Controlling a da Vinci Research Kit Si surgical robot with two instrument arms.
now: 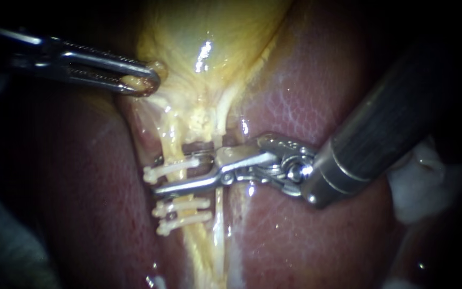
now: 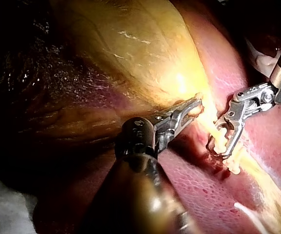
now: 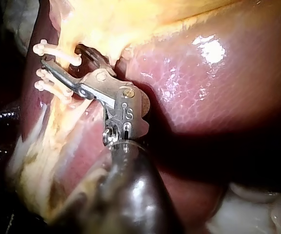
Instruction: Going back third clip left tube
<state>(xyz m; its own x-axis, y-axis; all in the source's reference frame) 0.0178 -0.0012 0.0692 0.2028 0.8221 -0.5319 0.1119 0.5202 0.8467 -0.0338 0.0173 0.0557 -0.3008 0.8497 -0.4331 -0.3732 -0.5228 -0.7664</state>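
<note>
My right instrument (image 1: 161,175) comes in from the right, its jaws open astride the left tube (image 1: 175,140). Between them a white clip (image 1: 169,168) sits across that tube. Two more white clips (image 1: 182,205) (image 1: 184,218) cross the tube just below. The right wrist view shows the same: open jaws (image 3: 60,54) around the far clip (image 3: 43,48), with two clips (image 3: 47,75) beside them. My left instrument (image 1: 141,83) reaches in from the upper left, shut on a fold of yellow gallbladder (image 1: 209,37) tissue, also seen in the left wrist view (image 2: 193,105).
Red liver (image 1: 316,91) lies on both sides of the yellow strip. A second, pale tube (image 1: 219,219) runs just right of the clipped one. White gauze (image 1: 418,187) lies at the right, behind my right instrument's shaft.
</note>
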